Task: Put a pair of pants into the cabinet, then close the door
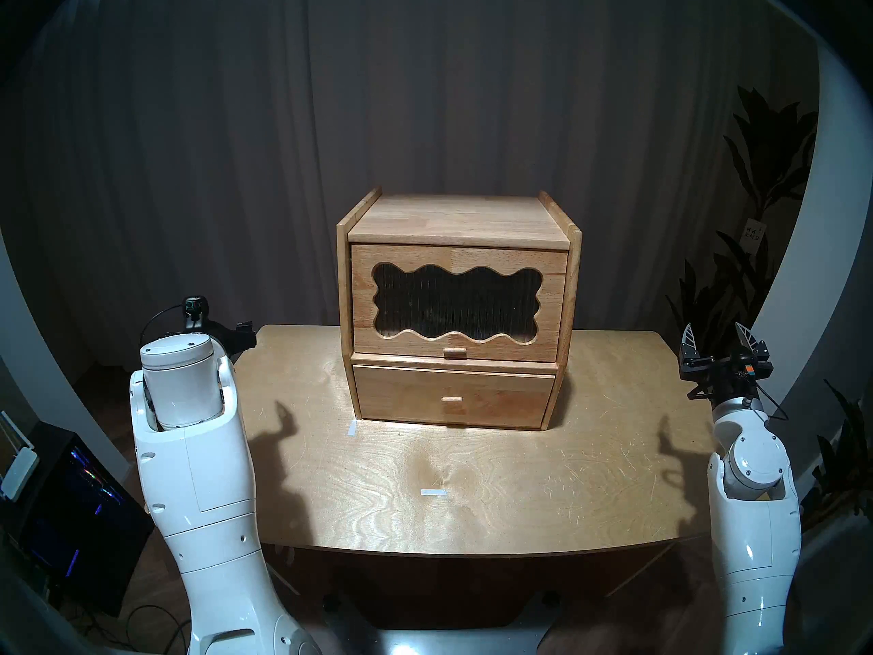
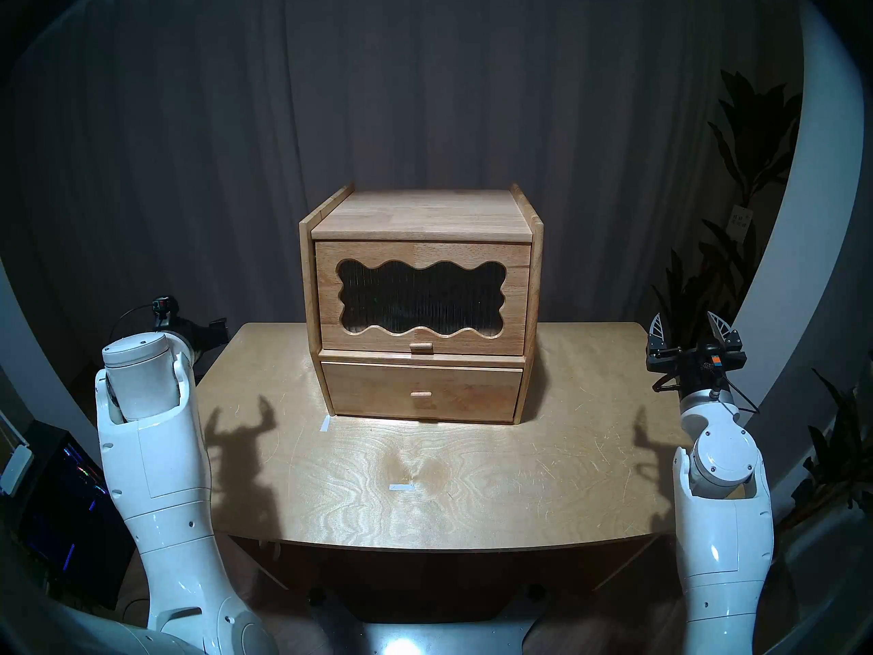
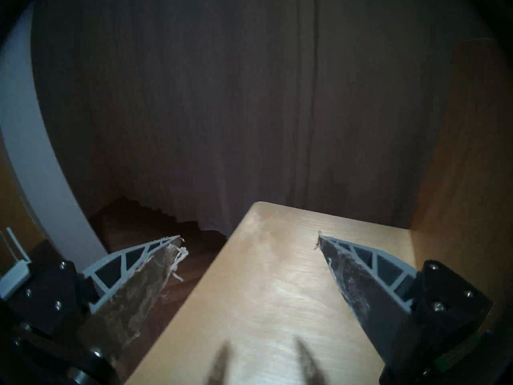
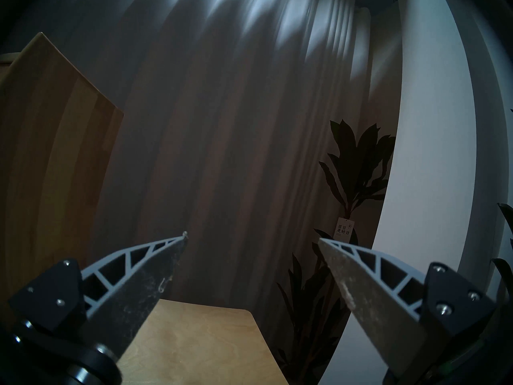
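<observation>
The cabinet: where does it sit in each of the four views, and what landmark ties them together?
Head stereo left: the cabinet stands centre, at the table's back.
Head stereo right: centre, slightly further left.
Left wrist: only a plain wooden side at the right edge.
Right wrist: only a wooden side at the left edge.
Shared landmark: the table, under the cabinet.

The cabinet [image 1: 457, 309] is showing matt, pale jointed wood, its door [image 1: 459, 300] carrying a dark ribbed window. The surface [image 1: 472, 488] is gleaming with a glossy, scratched plywood grain. The arms' white plastic shells are shining; grey cloth curtains [image 1: 425, 96] are hanging matt behind.
</observation>
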`<state>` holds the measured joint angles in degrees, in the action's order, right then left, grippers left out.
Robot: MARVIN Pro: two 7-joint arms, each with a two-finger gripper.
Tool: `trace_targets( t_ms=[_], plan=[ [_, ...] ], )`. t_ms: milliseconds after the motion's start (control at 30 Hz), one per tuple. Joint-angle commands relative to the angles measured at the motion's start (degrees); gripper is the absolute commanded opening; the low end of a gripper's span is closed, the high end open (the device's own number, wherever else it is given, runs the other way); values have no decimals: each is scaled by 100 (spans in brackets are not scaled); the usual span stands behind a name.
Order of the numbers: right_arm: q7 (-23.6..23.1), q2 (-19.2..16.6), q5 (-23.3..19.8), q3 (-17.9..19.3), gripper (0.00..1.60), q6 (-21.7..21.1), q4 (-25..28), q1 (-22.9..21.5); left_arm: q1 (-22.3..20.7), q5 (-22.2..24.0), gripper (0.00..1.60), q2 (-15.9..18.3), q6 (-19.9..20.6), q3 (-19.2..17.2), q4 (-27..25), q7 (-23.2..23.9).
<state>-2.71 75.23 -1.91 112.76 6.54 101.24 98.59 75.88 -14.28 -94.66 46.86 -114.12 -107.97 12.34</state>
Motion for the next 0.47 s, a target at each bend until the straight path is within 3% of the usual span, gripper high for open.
trace_targets(
  t_ms=[0, 167, 233, 267, 367, 433],
  plan=[
    [-359, 45, -73, -610, 160, 37, 106, -157, -645, 812, 160, -66, -221, 100, -106, 725],
    [-661, 24, -97, -993, 160, 97, 112, -232, -597, 1447, 160, 87, -365, 2, -24, 1221],
    [-726, -16, -129, -994, 160, 131, 114, -255, -505, 1564, 160, 192, -447, -5, -4, 1294],
    [-795, -106, -146, -945, 160, 202, 118, -273, -258, 1879, 160, 405, -594, -26, 44, 1467],
    [-765, -150, -180, -759, 160, 254, 155, -254, 146, 1971, 160, 583, -785, -55, 0, 1774],
    [-765, -150, -180, -759, 160, 254, 155, -254, 146, 1971, 160, 583, -785, -55, 0, 1774]
  ],
)
